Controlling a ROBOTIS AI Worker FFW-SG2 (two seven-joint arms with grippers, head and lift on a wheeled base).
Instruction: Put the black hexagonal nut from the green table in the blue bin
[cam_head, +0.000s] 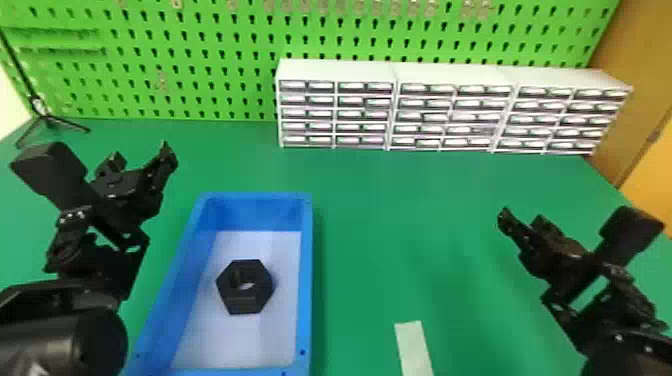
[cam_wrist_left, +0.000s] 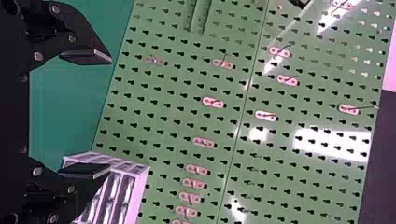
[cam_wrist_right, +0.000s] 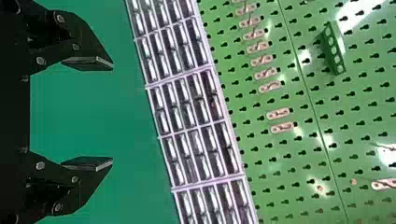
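- Strip (cam_head: 414, 347) of pale stuff, cut off by the head view's bottom edge.
- Drawers (cam_head: 390, 115): contents hard to make out.
- Blue bin (cam_head: 306, 280): near end partly cut off; the black nut (cam_head: 261, 289) lies flat inside, clear of the walls.
- Left gripper (cam_head: 140, 161): spread, empty, left of the bin.
- Right gripper (cam_head: 522, 221): spread, empty, far right.

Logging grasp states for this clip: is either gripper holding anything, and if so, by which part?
Nothing is held: the left gripper and right gripper have open fingers with nothing between.
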